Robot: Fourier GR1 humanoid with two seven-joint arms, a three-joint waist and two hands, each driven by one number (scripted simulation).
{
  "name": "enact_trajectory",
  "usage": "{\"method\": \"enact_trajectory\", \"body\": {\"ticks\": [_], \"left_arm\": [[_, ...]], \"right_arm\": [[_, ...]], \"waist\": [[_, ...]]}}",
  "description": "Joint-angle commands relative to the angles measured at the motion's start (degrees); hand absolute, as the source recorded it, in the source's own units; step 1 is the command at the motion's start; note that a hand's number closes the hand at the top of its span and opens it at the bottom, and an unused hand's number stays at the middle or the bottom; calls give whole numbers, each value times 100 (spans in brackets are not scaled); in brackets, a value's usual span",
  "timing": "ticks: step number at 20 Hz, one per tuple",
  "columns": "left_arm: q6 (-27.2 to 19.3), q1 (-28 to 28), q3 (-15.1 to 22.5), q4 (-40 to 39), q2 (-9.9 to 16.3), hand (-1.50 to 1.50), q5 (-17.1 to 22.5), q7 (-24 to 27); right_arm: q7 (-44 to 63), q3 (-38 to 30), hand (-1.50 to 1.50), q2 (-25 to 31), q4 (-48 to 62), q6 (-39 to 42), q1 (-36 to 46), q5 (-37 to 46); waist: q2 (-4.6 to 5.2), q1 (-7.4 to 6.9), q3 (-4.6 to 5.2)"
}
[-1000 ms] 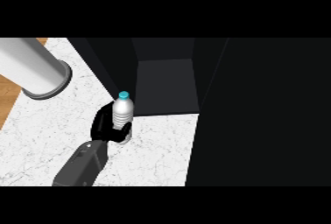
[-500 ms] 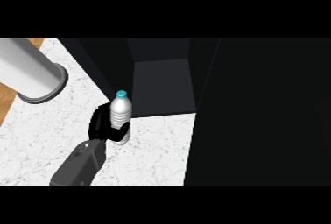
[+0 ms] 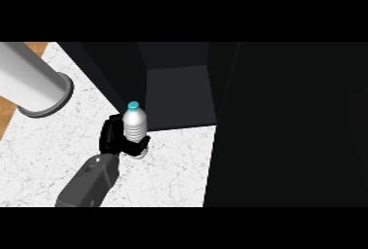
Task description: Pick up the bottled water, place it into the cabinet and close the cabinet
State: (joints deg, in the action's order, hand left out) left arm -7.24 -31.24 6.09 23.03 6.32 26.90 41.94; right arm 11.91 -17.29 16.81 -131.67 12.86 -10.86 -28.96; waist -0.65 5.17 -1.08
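On the white marbled counter, a thick grey cylinder lies slanting across the far left corner, well apart from the action, with a strip of wooden floor showing past the counter's edge. To the right stands the dark cabinet, its opening facing the counter, and a broad black panel, perhaps its door, fills the whole right side of the view. The left hand comes up on its grey forearm from the lower edge, its black fingers curled round the lower part of the bottled water. The bottle stands upright, just in front of the cabinet's opening and near its left wall. It is clear and ribbed, pale against the dark, with a turquoise cap on top. Its base shows just below the fingers.
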Motion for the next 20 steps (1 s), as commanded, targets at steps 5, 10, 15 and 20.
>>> {"method": "enact_trajectory", "body": {"ticks": [5, 10, 15, 20], "left_arm": [[-1090, -1497, 226, 171, -600, 150, 71, -705], [-1564, -1548, 267, 67, -600, 150, -36, -709], [-1719, -1488, 185, 58, -595, 150, 35, -529], [-1401, -1232, -22, 136, -599, 150, 443, -355]], "right_arm": [[50, -249, -150, 244, 176, 225, 125, -481], [27, -504, -150, 356, 291, 254, 201, -683], [69, -631, -150, 441, 382, 372, 148, -942], [-63, -647, -150, 407, 479, 544, 94, -974]], "waist": [[134, 342, 108], [160, 325, 109], [178, 388, 118], [218, 476, 135]]}}
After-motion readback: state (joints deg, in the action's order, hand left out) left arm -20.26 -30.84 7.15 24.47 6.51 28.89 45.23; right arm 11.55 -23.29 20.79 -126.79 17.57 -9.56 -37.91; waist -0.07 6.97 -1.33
